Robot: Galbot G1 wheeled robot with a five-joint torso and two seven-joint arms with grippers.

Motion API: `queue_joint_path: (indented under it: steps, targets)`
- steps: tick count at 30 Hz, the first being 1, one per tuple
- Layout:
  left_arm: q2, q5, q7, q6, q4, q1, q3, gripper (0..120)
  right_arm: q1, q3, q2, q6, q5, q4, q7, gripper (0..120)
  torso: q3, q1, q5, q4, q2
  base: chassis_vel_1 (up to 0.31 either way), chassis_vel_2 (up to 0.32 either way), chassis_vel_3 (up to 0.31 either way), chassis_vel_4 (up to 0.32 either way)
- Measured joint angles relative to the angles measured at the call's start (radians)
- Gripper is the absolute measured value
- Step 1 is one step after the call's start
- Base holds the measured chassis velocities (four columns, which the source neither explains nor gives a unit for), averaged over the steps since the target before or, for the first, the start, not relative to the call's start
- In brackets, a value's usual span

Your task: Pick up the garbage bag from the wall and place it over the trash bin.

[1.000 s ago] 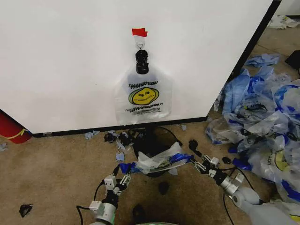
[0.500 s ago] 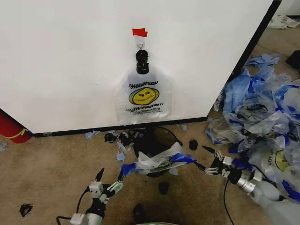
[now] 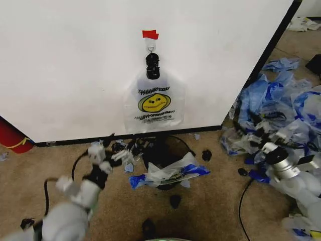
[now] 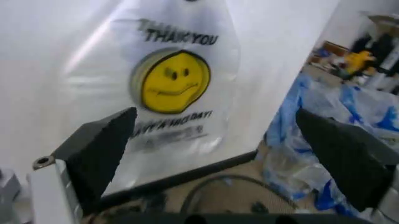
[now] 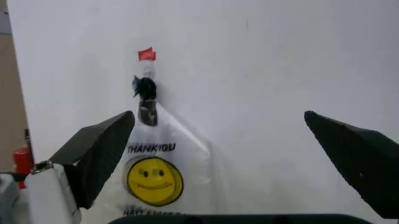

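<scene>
The left gripper [image 3: 108, 150], fingers spread, hovers at 9 o'clock of the black wire-mesh trash bin [image 3: 165, 153]; the right gripper [image 3: 258, 131], also spread, at 3 o'clock. At 12 o'clock, the translucent smiley-face garbage bag [image 3: 153, 103] hangs clipped on the white wall [image 3: 65, 65].

The garbage bag [image 3: 153, 103] is seen as translucent white, printed with a yellow smiley face and black "THANK YOU" lettering, and it is hung under a black clip [image 3: 152, 66] and a red tape piece [image 3: 149, 34] on the plain white wall [image 3: 75, 65], which is edged by a black base strip. The trash bin [image 3: 163, 155] is black wire mesh, with clear plastic trimmed in blue lying across its near side. At three o'clock, bluish plastic bags [image 3: 281, 110] are heaped on the tan floor [image 3: 45, 165], and a red cylinder [image 3: 12, 136] with a yellow band is seen at nine o'clock.
</scene>
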Motion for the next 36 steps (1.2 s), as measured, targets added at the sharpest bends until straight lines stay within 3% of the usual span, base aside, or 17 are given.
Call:
queue_joint_path:
  steps: [2, 5, 7, 8, 9, 10, 12, 14, 21, 26, 36]
  targets:
    - [-0.009, -0.029, 0.004, 0.025, 0.062, -0.234, 0.203, 100, -0.043, 0.038, 0.027, -0.001, -0.035, 0.027, 0.027, 100, 0.0, 0.0, 0.0005, -0.0002, 0.0, 0.0, 0.0, 0.0, 0.0]
    - [-0.052, -0.073, 0.005, 0.088, 0.121, -0.501, 0.43, 100, -0.1, 0.076, 0.056, 0.0, -0.074, 0.044, 0.052, 100, 0.0, 0.0, -0.0001, -0.0007, 0.0, 0.0, 0.0, 0.0, 0.0]
    - [-0.062, -0.087, 0.006, 0.11, 0.131, -0.561, 0.476, 100, -0.11, 0.086, 0.063, 0.002, -0.081, 0.045, 0.053, 100, 0.0, 0.0, 0.0008, -0.0009, 0.0, 0.0, 0.0, 0.0, 0.0]
    - [-0.081, -0.1, 0.008, 0.146, 0.15, -0.664, 0.57, 100, -0.129, 0.102, 0.074, 0.005, -0.09, 0.045, 0.053, 100, 0.0, 0.0, 0.0019, -0.0003, 0.0, 0.0, 0.0, 0.0, 0.0]
    - [-0.082, -0.101, 0.008, 0.148, 0.151, -0.671, 0.578, 100, -0.134, 0.105, 0.076, 0.005, -0.092, 0.045, 0.053, 100, 0.0, 0.0, 0.002, -0.0002, 0.0, 0.0, 0.0, 0.0, 0.0]
    - [-0.126, -0.077, 0.032, 0.225, 0.209, -0.861, 0.772, 100, -0.175, 0.148, 0.105, 0.009, -0.104, 0.051, 0.044, 100, 0.0, 0.0, 0.0, -0.0002, 0.0, 0.0, 0.0, 0.0, 0.0]
    - [-0.166, -0.063, 0.046, 0.298, 0.253, -0.949, 0.86, 100, -0.207, 0.173, 0.126, 0.011, -0.111, 0.059, 0.032, 100, 0.0, 0.0, 0.0013, 0.0, 0.0, 0.0, 0.0, 0.0, 0.0]
    - [-0.206, -0.05, 0.048, 0.324, 0.304, -1.008, 0.929, 100, -0.228, 0.186, 0.143, 0.015, -0.116, 0.06, 0.021, 100, 0.0, 0.0, 0.0003, -0.0001, 0.0, 0.0, 0.0, 0.0, 0.0]
    - [-0.298, -0.05, 0.089, 0.353, 0.43, -1.137, 1.077, 100, -0.276, 0.226, 0.17, 0.027, -0.118, 0.06, -0.015, 100, 0.0, 0.0, 0.0008, -0.0004, 0.0, 0.0, 0.0, 0.0, 0.0]
    - [-0.321, -0.03, 0.162, 0.368, 0.503, -1.211, 1.174, 100, -0.293, 0.238, 0.188, 0.034, -0.118, 0.056, -0.038, 100, 0.0, 0.0, 0.0008, 0.0003, 0.0, 0.0, 0.0, 0.0, 0.0]
    - [-0.362, -0.003, 0.172, 0.42, 0.612, -1.252, 1.208, 100, -0.316, 0.215, 0.221, 0.056, -0.149, 0.044, -0.058, 100, 0.0, 0.0, 0.0004, -0.0002, 0.0, 0.0, 0.0, 0.0, 0.0]
